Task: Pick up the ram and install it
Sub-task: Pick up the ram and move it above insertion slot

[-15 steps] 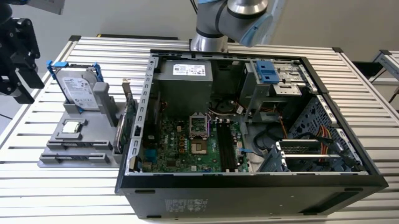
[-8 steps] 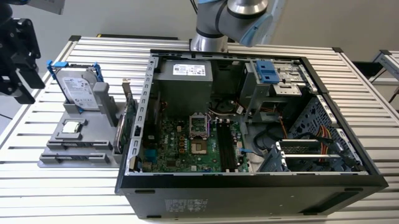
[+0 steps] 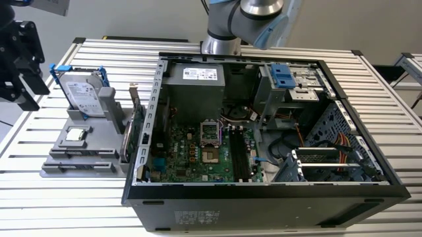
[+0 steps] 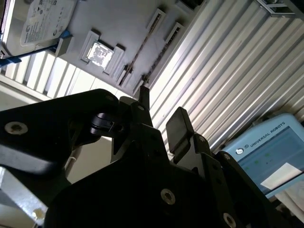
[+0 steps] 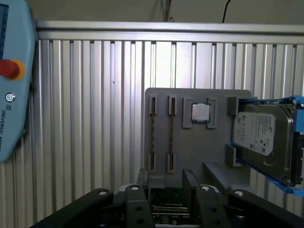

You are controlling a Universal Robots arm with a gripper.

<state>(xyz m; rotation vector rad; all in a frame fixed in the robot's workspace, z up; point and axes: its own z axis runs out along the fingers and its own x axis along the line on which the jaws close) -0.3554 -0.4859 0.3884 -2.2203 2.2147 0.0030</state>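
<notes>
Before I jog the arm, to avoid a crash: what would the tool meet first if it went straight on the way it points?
Probably the grey holder, about where the ram strip nearer the silver chip lies; the open tool lines up with it. Depth is unclear.

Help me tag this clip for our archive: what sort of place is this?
Likely a robotics lab bench for PC assembly: an open computer case lies on a slatted metal table, beside a fixture holding a hard drive and ram strips.
</notes>
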